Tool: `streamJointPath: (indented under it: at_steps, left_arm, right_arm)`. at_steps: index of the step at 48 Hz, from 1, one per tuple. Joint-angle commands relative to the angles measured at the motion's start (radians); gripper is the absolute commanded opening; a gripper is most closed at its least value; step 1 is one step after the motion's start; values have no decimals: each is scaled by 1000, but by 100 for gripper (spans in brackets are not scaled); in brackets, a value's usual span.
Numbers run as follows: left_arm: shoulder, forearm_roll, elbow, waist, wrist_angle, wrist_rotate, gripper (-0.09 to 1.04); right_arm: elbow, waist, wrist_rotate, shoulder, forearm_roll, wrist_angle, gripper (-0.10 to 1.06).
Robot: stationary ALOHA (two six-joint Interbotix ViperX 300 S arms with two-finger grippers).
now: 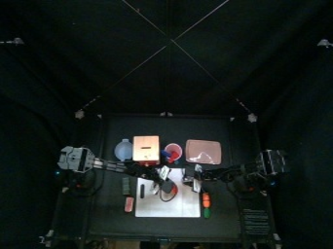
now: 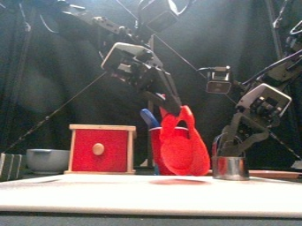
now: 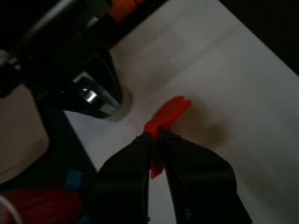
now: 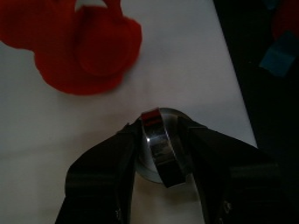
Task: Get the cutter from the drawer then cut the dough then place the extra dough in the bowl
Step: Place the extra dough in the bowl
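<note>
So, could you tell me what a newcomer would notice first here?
The red dough hangs limp from the left gripper, mid-table over the white board. Beside it, the right gripper holds the metal cutter on the board; the wooden box stands further left.

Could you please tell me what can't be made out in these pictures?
Cup: front view, mostly hidden behind the hanging dough.
Bowl contents: front view looks level, so its wall hides the inside.
Board: top view, too small and partly under the arms to show any cut disc.
</note>
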Motion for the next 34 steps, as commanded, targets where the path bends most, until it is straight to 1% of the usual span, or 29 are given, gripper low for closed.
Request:
streamJointPath:
  at_steps: [1,9,16,19,27,34]
  left_arm:
    - [-49,-3,-3,12,-71,-2,54]
    - [-77,-14,21,15,-170,-2,54]
    - [-118,-28,55,15,-193,-3,54]
    - [-160,-48,83,15,-207,-3,54]
    - [-307,-110,221,15,-318,-3,54]
    - [-488,-222,380,12,-407,-2,54]
  right_arm:
    - [0,0,3,-12,3,9,79]
    - [3,8,3,-11,5,9,79]
    - [5,11,3,-11,6,9,79]
    - [5,11,3,-12,5,11,79]
    - [5,11,3,-11,2,9,79]
    - [3,5,2,-11,-3,9,79]
